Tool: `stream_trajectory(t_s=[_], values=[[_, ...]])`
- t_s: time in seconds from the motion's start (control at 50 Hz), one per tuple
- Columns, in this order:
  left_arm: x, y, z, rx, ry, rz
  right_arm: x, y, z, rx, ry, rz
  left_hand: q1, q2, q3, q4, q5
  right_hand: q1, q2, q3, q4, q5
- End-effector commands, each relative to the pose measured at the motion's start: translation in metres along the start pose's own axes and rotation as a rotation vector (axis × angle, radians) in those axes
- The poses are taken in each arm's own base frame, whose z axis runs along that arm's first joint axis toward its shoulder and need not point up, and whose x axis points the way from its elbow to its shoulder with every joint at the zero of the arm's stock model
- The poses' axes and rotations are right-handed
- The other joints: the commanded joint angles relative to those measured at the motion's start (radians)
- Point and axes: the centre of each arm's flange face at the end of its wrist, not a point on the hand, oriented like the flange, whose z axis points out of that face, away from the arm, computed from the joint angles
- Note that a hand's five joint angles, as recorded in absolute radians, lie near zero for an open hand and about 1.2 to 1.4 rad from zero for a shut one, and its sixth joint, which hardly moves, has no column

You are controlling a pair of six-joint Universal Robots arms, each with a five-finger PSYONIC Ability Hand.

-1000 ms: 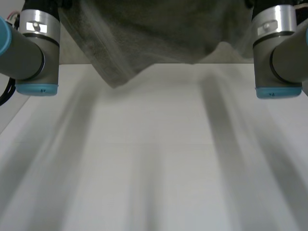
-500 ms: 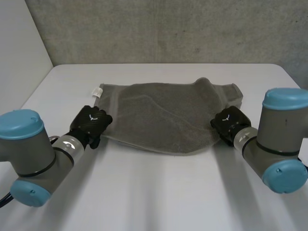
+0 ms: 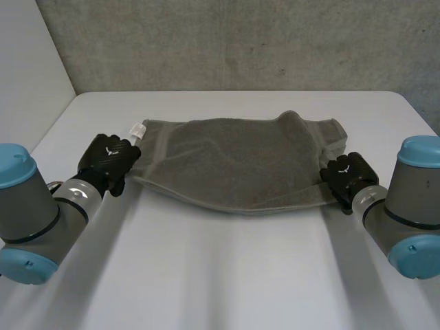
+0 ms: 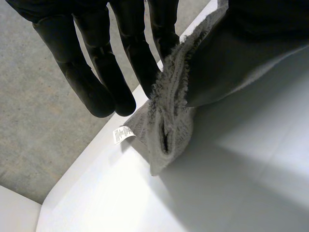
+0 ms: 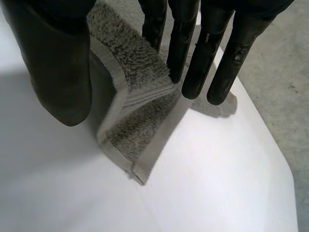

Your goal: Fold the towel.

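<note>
The grey towel [image 3: 234,158] lies folded across the middle of the white table [image 3: 227,275], its long sides running left to right. My left hand [image 3: 110,161] is at the towel's left end. In the left wrist view the towel's frayed edge [image 4: 166,125] runs up between its fingers [image 4: 96,72] and thumb, pinched there. My right hand [image 3: 347,175] is at the towel's right end. In the right wrist view its fingers [image 5: 212,53] are straight and stand well apart from the thumb [image 5: 58,63]. The folded corner [image 5: 140,63] lies loose between them.
A small white label [image 3: 137,129] sticks out of the towel's far left corner, also seen beyond my left fingertips [image 4: 123,134]. A grey wall stands behind the table's far edge. Bare table stretches in front of the towel.
A second ago the towel hung high before the camera; now it lies on the table. Both hands have since drawn outward, stretching it flatter, and the right hand's fingers have opened.
</note>
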Motion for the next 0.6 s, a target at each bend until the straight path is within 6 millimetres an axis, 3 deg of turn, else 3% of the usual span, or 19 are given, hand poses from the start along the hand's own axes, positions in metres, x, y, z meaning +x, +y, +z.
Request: stream_trajectory(t_s=[0.02, 0.08, 0.38, 0.6], values=[[-0.008, -0.002, 0.004, 0.009, -0.025, 0.001, 0.007, 0.005, 0.003, 0.003, 0.003, 0.010, -0.077, -0.122, -0.154, -0.129, -0.279, -0.178, -0.215, -0.190, -0.193, -0.149], [-0.009, -0.002, 0.005, 0.010, -0.029, 0.000, 0.007, 0.007, 0.003, 0.009, -0.020, 0.020, -0.077, -0.122, -0.154, -0.129, -0.279, -0.299, -0.335, -0.310, -0.313, -0.269], [-0.008, -0.002, 0.004, 0.009, -0.025, -0.003, 0.013, 0.010, 0.006, 0.044, -0.059, 0.230, -0.077, -0.122, -0.154, -0.129, -0.279, -0.193, -0.230, -0.205, -0.208, -0.164], [-0.009, -0.002, 0.005, 0.011, -0.027, -0.049, 0.021, 0.014, 0.015, 0.053, -0.019, 0.330, -0.077, -0.122, -0.154, -0.129, -0.279, 0.088, 0.051, 0.076, 0.073, 0.117]])
